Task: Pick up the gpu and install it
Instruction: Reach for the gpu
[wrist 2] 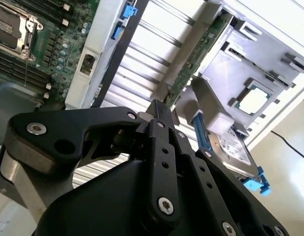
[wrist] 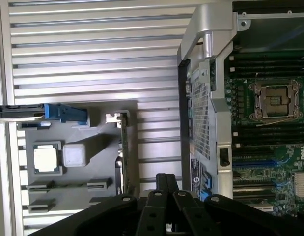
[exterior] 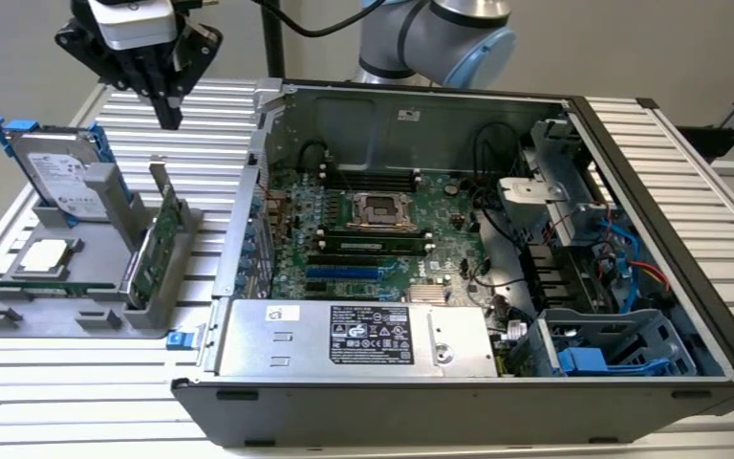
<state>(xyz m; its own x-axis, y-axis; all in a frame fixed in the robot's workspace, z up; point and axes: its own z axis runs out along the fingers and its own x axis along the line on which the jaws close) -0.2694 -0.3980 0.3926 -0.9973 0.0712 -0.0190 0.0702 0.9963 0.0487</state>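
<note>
While the end effector (exterior: 167, 117) is hanging pinched together and empty above the desk (exterior: 87, 382), it is well clear of the upright gpu (exterior: 163, 239) in the edge-side grey holder (exterior: 35, 320).

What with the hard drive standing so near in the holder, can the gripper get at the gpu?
Probably yes: the gpu stands on edge in the gray holder, its top edge bare; the gripper hangs above with nothing between, and the hard drive stands apart.
</note>
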